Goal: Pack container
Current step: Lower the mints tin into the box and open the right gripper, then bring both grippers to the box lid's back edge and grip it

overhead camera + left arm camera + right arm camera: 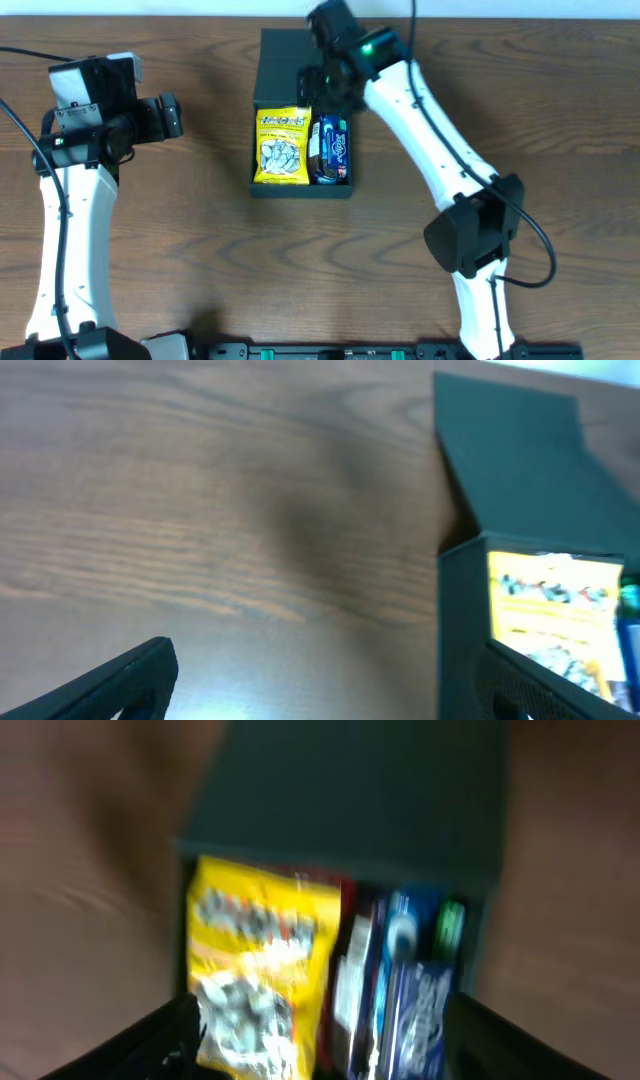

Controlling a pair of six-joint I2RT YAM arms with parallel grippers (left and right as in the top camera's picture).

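The container [300,191] is a dark box at the table's middle, its flap lid [281,62] open toward the back. Inside lie a yellow snack packet [281,148] and a blue packet [332,150]. My right gripper [320,84] hovers over the box's back edge, open and empty. Its blurred wrist view shows the yellow packet [255,960], the blue packet [415,1010] and the lid [350,790] between its fingers [325,1060]. My left gripper [168,115] is open and empty, left of the box. Its wrist view [330,695] shows the box wall [462,620] and lid [520,460].
Dark wood table [180,230] all round the box. The right arm's white links [440,150] cross the table right of the box. A dark rail [330,351] runs along the front edge.
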